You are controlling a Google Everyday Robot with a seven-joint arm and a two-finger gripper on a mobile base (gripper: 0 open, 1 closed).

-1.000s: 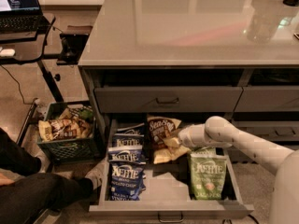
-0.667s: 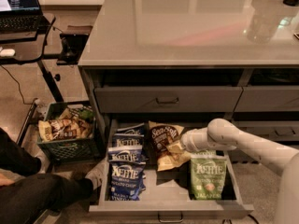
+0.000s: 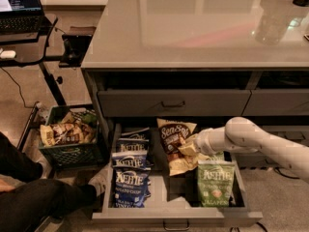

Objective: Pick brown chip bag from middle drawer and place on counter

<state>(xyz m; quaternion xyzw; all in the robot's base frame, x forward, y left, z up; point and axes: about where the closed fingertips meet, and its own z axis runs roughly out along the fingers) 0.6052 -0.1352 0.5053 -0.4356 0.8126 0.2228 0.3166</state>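
White arm [image 3: 256, 139] stretched out level, pincer [image 3: 189, 148] low at its tip.

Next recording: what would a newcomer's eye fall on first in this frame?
First, the white arm reaching in from the right, its gripper at the brown chip bag in the open middle drawer. Next, the blue Kettle bags down the drawer's left side and a green Kettle bag at its right. Above it all lies the glossy grey counter.
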